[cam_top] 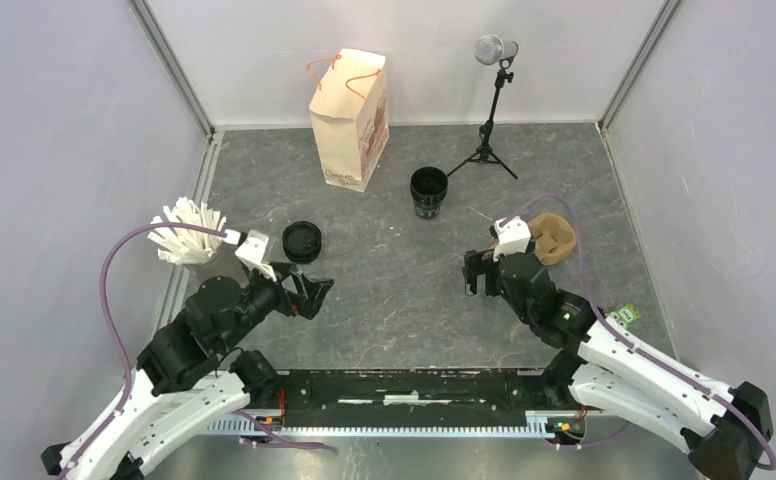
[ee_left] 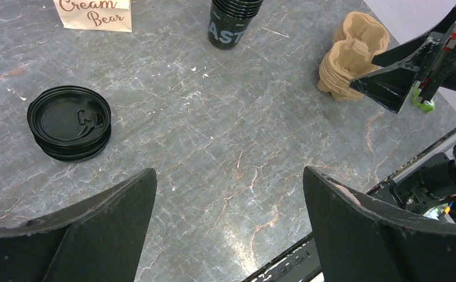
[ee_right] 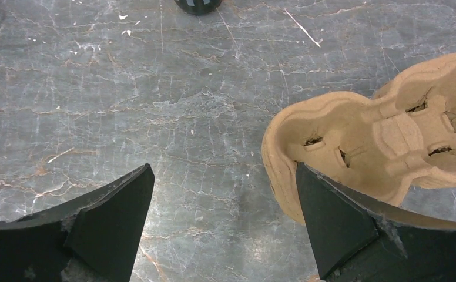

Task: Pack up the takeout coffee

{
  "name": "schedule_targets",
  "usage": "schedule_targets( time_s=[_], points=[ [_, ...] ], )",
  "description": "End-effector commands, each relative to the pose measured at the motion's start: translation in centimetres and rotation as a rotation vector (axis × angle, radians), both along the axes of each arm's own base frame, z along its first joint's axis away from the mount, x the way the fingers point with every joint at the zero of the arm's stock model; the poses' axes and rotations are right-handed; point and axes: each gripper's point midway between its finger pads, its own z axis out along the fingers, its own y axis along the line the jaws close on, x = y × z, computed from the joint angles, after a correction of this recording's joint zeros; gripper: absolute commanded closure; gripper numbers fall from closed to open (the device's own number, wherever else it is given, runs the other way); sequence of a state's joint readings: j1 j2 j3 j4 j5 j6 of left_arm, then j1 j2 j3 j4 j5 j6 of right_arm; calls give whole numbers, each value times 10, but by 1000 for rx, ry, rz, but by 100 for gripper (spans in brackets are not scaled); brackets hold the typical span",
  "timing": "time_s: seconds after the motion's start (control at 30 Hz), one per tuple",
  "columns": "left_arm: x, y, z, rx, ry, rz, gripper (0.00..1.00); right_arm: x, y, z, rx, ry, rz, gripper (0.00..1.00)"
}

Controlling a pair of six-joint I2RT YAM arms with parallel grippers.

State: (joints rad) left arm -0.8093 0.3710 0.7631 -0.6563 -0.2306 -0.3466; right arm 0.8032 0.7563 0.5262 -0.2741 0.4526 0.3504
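Grey marbled surface [cam_top: 394, 300]. Left end effector [ee_left: 228, 176] is spread and empty, near stacked round black plastic lids [ee_left: 70, 122]. Right end effector [ee_right: 223, 170] is spread and empty, just beside brown moulded-pulp carrier [ee_right: 378, 135]. Nested black disposable cups [cam_top: 428, 192] stand upright near beige paper bag [cam_top: 349, 120].

Upright paper bag [cam_top: 349, 125] and tripod [cam_top: 485, 152] at back; pulp carriers [cam_top: 554, 238] right.
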Motion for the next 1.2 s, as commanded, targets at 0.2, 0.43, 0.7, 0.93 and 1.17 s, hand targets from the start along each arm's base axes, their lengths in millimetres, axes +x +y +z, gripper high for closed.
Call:
schedule_targets(
  time_s=[0.2,0.43,0.7,0.93,1.17],
  points=[
    [-2,-3,6,-24,-17,-16,0,39,12,32,-11,-95,-102,2],
    [-2,0,8,-28,-21,-7,0,99,24,43,-202,-156,-173,14],
    [-4,-1,8,-37,-20,-16,0,175,48,53,-135,-140,-198,54],
    [-4,-4,7,-35,-12,-28,0,217,62,50,-107,-103,-178,61],
    [-4,-5,6,-32,-8,-29,0,235,59,42,-139,-74,-175,65]
  ],
)
